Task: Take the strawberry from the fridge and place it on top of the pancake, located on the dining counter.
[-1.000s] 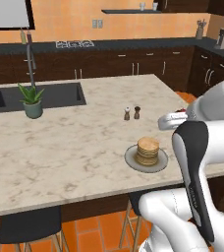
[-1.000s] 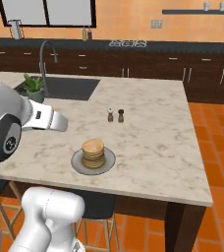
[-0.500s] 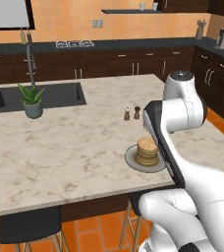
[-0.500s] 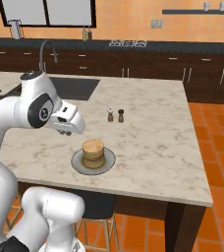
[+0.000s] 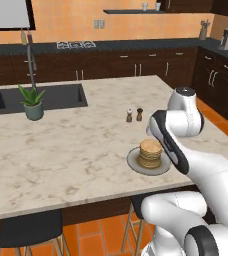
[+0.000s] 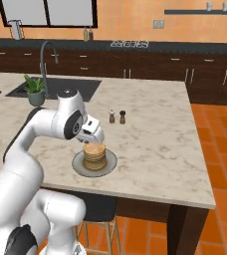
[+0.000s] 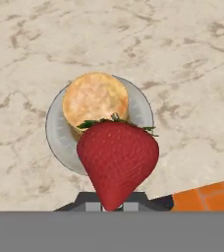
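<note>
Looking down the hand view, the gripper [image 7: 111, 203] is pinched shut on the strawberry [image 7: 117, 160], leafy end pointing away. The pancake [image 7: 95, 100] on its grey plate [image 7: 55, 133] sits just ahead and slightly left, near the dining counter's [image 7: 192, 64] front edge, so placing probably needs a small nudge forward.

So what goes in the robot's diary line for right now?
gripper: shut on strawberry | position: above pancake | dining counter | strawberry: not yet placed
</note>
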Tool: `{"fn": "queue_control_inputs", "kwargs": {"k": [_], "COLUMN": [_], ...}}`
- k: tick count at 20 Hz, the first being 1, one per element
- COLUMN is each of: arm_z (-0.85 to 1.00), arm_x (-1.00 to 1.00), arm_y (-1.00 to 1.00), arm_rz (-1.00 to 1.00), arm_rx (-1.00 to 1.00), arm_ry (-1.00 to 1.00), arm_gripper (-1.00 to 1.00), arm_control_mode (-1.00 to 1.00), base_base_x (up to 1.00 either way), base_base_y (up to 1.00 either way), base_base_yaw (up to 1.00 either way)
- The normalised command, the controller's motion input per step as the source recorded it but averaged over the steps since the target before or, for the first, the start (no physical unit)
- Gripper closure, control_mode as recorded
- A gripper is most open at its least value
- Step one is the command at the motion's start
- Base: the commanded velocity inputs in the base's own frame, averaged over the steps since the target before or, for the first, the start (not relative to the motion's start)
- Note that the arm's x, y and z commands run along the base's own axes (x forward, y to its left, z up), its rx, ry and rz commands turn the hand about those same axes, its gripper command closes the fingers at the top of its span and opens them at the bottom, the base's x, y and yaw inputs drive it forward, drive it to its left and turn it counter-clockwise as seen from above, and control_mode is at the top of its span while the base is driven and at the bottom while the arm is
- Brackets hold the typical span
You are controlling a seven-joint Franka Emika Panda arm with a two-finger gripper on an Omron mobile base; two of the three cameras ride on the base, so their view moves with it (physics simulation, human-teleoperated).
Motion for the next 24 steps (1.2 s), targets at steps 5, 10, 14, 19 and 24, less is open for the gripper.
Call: {"fn": "queue_control_inputs", "kwargs": {"k": [5,10,14,19,24], "arm_z": [-0.22,-0.36,-0.41,-0.35,-0.21], "arm_x": [0.49,0.34,0.27,0.21,0.07], "arm_y": [0.04,0.07,0.01,0.0,0.0], "arm_rz": [0.0,0.0,0.0,0.0,0.0], "arm_rx": [0.0,0.0,0.0,0.0,0.0], "arm_ry": [0.01,0.03,0.04,0.01,0.01], "arm_gripper": [1.0,1.0,1.0,1.0,1.0], "arm_control_mode": [-1.0,-1.0,-1.0,-1.0,-1.0], "base_base_x": [0.0,0.0,0.0,0.0,0.0], "base_base_y": [0.0,0.0,0.0,0.0,0.0], "base_base_yaw": [0.0,0.0,0.0,0.0,0.0]}}
